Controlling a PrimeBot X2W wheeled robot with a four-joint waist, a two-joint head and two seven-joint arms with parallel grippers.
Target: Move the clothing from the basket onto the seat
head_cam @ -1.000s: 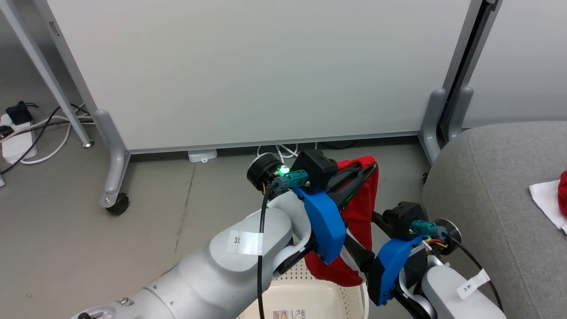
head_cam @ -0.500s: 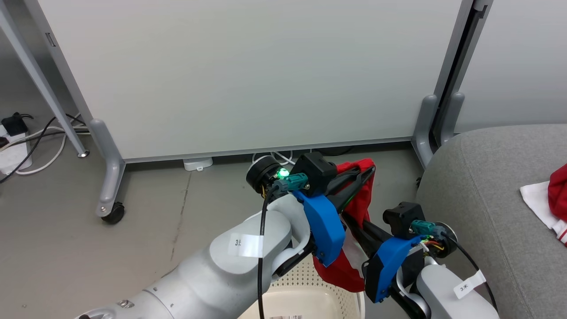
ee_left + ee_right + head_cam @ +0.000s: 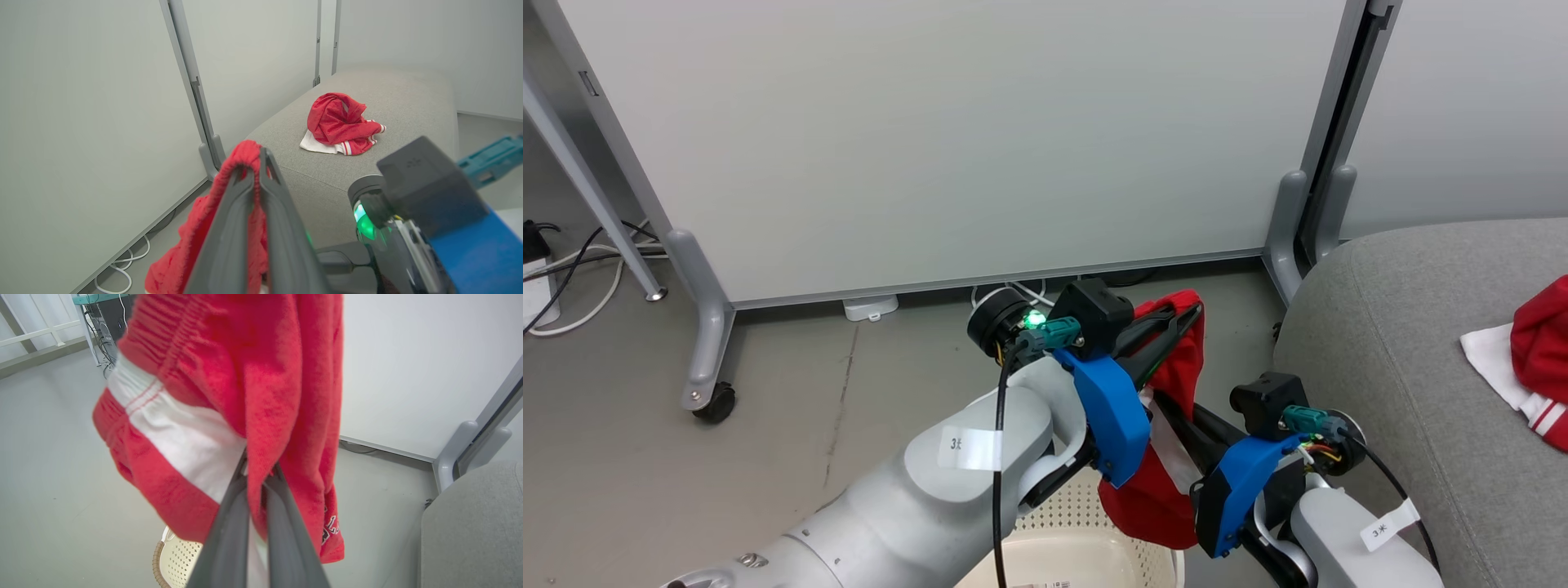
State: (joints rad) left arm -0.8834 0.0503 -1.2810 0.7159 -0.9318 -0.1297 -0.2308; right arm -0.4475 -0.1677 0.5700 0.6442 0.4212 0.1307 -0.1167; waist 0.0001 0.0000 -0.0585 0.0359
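Garment (image 3: 286,396) is fuzzy cloth, seat (image 3: 1405,327) matt woven fabric, basket (image 3: 1086,523) apparently smooth plastic

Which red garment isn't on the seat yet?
The white-panelled red garment hanging over the basket, pinched by left hand and right hand. The other red garment lies bunched on the seat.

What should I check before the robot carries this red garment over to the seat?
1. Left hand shut on the red garment: ok.
2. Right hand shut on the same garment: ok.
3. Hem lifted clear of the basket: cannot tell; they overlap in the head view.
4. Bare seat beside the clothing pile: ok.
5. Basket emptied: cannot tell; the left arm hides its inside.
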